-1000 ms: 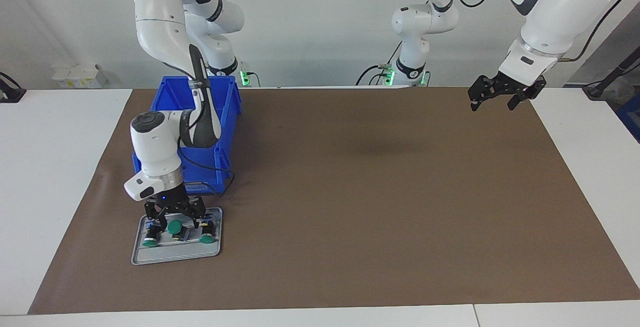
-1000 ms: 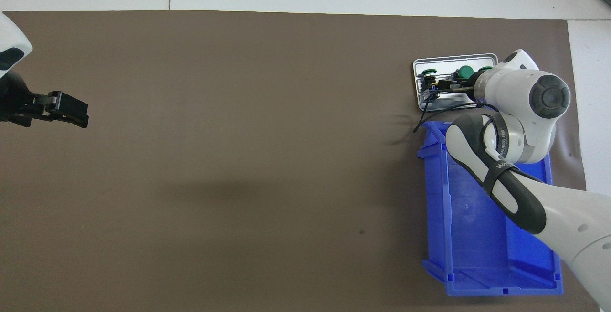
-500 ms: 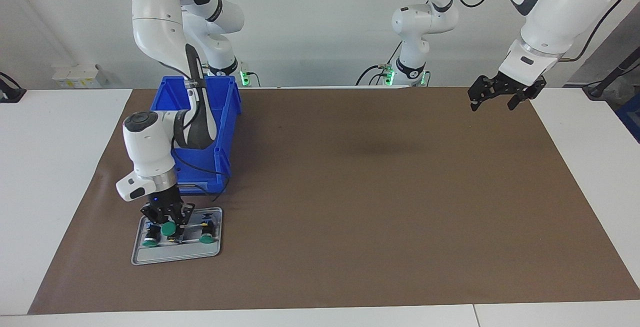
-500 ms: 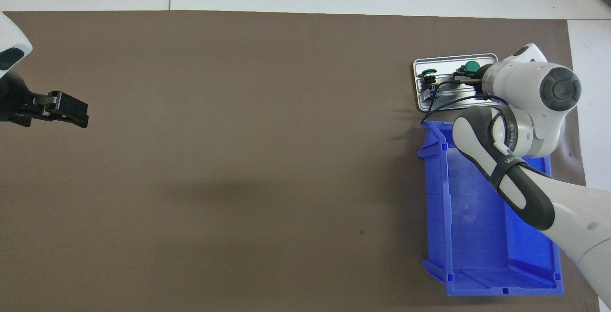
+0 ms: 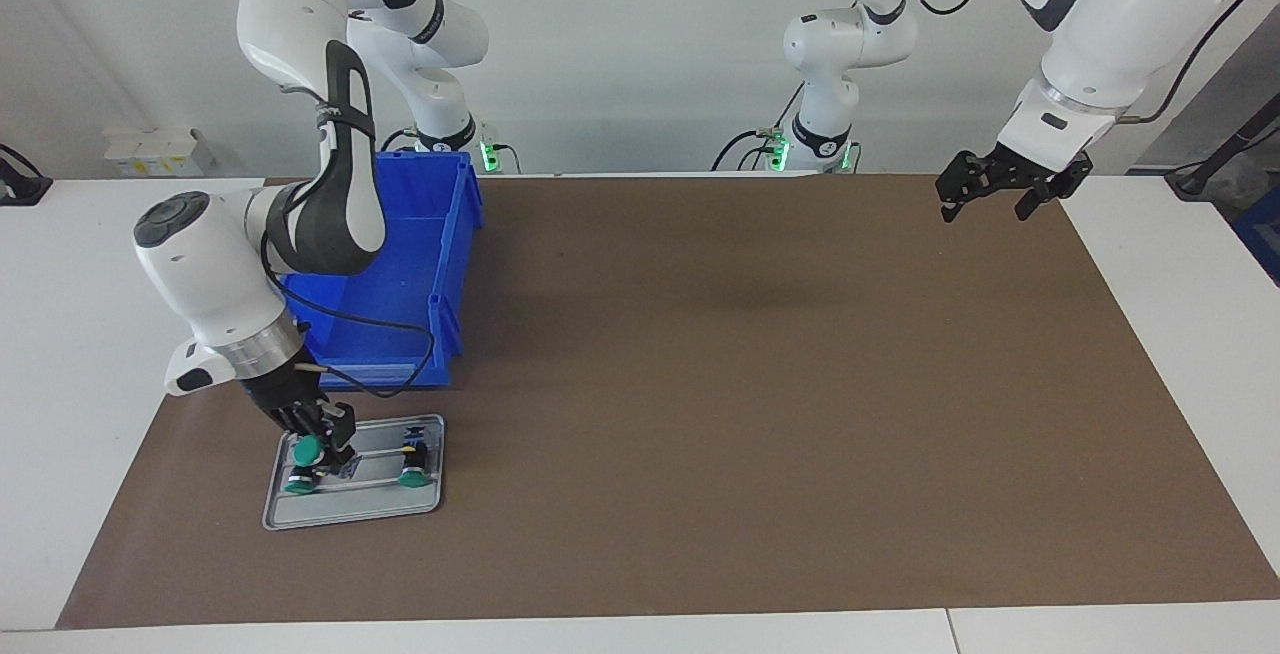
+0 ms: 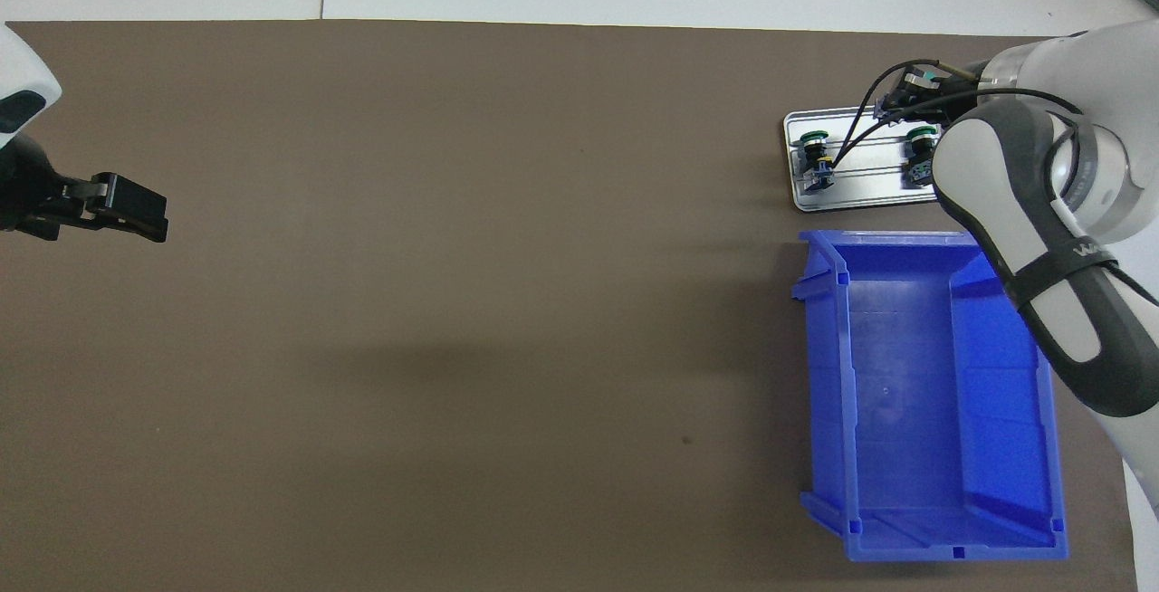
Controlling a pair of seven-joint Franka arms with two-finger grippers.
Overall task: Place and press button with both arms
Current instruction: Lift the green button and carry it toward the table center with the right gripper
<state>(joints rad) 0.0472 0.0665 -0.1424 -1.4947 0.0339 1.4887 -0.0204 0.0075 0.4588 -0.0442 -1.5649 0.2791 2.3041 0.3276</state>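
the right gripper (image 5: 318, 442), over the metal tray (image 5: 350, 509), is clamped on the button (image 5: 306, 450), a round green cap on a short black body. 2 more buttons (image 5: 410, 477) lie there. the left gripper (image 5: 982, 200) waits, fingers spread, holding nothing.

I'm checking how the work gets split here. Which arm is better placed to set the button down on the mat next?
Probably the right. The right gripper is shut on a button above the tray, where two others remain. The left gripper waits open at the mat's other end.
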